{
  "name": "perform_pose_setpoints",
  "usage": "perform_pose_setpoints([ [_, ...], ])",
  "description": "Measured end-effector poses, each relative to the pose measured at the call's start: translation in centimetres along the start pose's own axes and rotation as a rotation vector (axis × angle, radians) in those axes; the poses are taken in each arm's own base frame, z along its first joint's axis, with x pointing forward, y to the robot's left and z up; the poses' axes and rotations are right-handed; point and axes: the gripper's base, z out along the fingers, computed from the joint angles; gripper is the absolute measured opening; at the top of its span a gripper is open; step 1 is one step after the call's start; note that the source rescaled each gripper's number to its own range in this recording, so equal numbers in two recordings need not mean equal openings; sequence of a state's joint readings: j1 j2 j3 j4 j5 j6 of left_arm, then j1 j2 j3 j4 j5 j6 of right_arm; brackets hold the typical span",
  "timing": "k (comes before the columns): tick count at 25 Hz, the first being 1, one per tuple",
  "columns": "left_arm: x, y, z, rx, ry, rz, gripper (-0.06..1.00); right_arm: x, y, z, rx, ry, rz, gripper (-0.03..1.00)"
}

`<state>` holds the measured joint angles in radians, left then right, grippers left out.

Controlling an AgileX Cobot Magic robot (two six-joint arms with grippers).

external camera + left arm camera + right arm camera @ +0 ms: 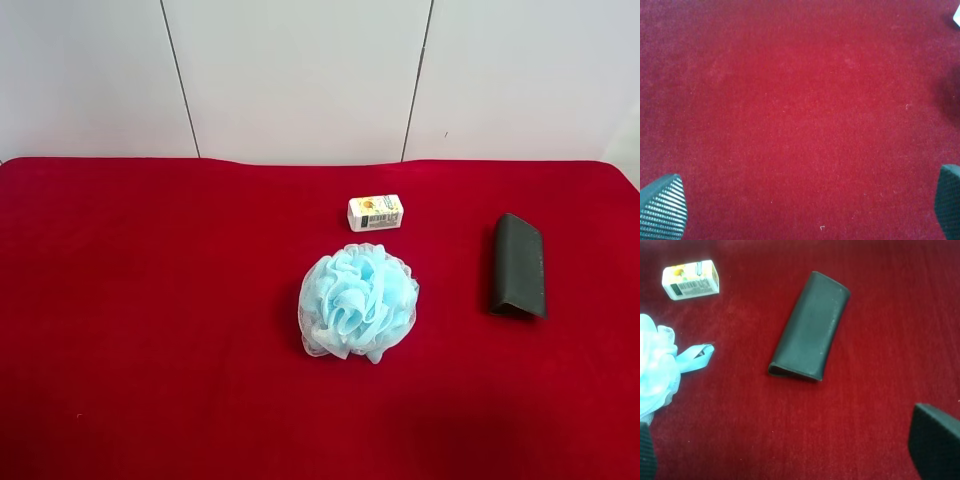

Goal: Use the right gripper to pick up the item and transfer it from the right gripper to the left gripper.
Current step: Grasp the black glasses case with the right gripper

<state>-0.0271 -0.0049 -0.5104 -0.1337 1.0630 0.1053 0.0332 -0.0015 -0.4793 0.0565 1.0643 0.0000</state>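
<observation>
The flat, matte dark-grey folded case (810, 327) lies on the red cloth (150, 350), ungripped; your right gripper (787, 452) and left gripper (800, 207) both have fingers spread wide. Descend too shallow and the fingers may skid off its thin edge

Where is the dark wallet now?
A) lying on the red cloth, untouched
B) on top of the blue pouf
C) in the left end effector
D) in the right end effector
A: the wallet lies on the red cloth, while the right end effector and left end effector are open and empty.
</observation>
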Motion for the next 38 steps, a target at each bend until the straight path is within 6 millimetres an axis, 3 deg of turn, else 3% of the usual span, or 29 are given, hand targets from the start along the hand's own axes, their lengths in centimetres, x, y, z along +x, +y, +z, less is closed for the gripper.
perform_pose_setpoints([
  [28, 0.0, 0.0, 0.0, 0.000, 0.000, 0.000, 1.00, 0.0, 0.0, 0.1, 0.001, 0.004, 0.039, 1.00],
  [38, 0.0, 0.0, 0.0, 0.000, 0.000, 0.000, 1.00, -1.7, -0.2, 4.6, 0.017, 0.332, 0.057, 1.00],
])
